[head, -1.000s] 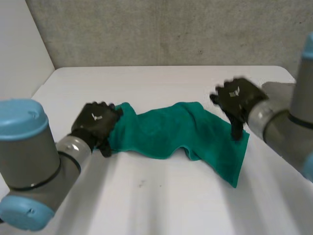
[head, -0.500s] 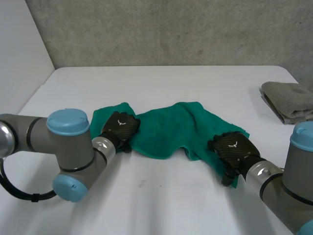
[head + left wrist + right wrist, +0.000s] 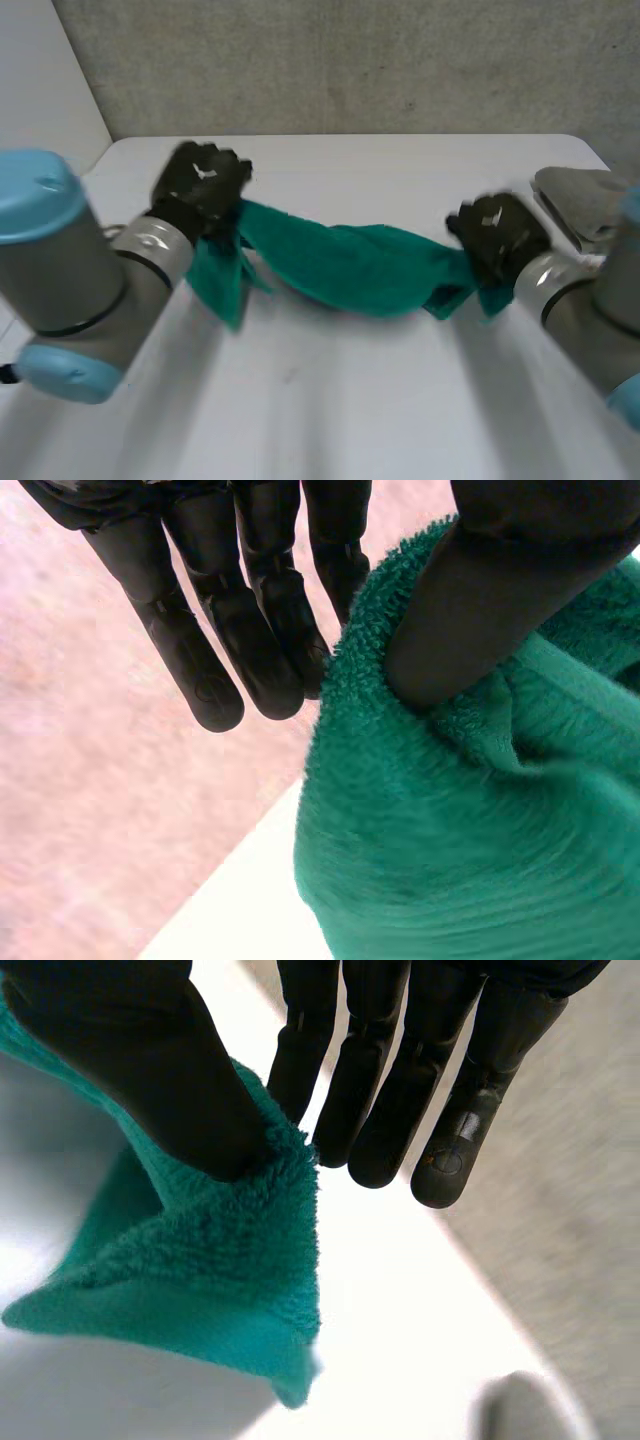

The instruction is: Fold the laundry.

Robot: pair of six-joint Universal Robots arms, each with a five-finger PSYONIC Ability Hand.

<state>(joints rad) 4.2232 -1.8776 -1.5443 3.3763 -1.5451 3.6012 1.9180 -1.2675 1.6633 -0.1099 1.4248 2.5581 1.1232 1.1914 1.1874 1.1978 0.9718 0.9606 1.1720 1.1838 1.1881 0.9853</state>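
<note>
arms point(image 3: 585, 318): grey cylindrical joints point(image 3: 70, 285), light-blue end caps point(image 3: 35, 195). left hand point(image 3: 205, 188) and right hand point(image 3: 497, 237): black, segmented fingers point(image 3: 215, 660), small white mark point(image 3: 208, 173) on each back.

Left hand point(image 3: 200, 185) and right hand point(image 3: 498, 235) held apart, each thumb pinching green cloth point(image 3: 350, 268) against straight fingers.

the green towel point(image 3: 350, 268) is fuzzy, looped terry cloth; the white table point(image 3: 330, 400) is smooth and matt.
</note>
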